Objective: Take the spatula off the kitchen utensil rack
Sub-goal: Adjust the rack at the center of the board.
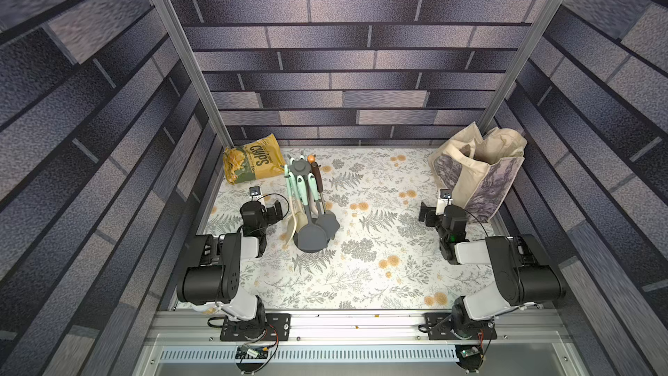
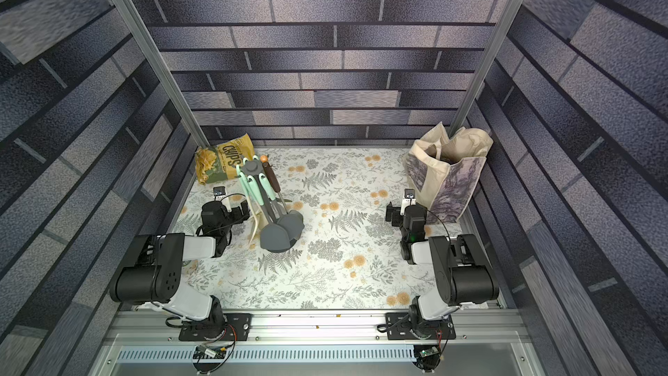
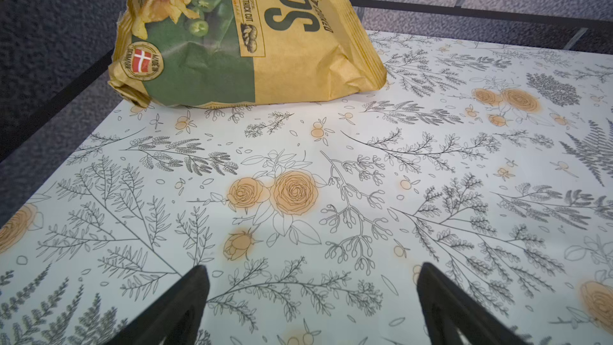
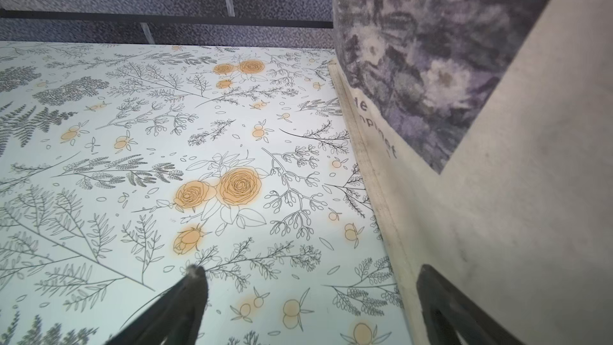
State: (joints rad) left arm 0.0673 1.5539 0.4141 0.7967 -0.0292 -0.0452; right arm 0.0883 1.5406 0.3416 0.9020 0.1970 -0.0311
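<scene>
Top views. The kitchen utensil rack stands on the left half of the tabletop. Its long axis is upright: the round base is on the surface and the hooked crown points up. The utensils hang from the crown parallel to the pole, handles up and heads down by the base. Several have mint handles and flat grey heads, one has a brown handle, and one is cream. I cannot say for certain which of them is the spatula.

The chip bag lies in the far left corner, just beside the rack's crown as seen from above. The tote bag stands in the far right corner.

My left fingers are near the rack's left side, apart from it. My right fingers are well apart from the rack, near the tote bag.

Left wrist view. My left fingers are spread wide with nothing between them, above the floral tabletop. The chip bag lies ahead of them.

Right wrist view. My right fingers are spread wide and hold nothing. One tip is over the tabletop. The other shows against the tote bag; I cannot tell whether it touches.
</scene>
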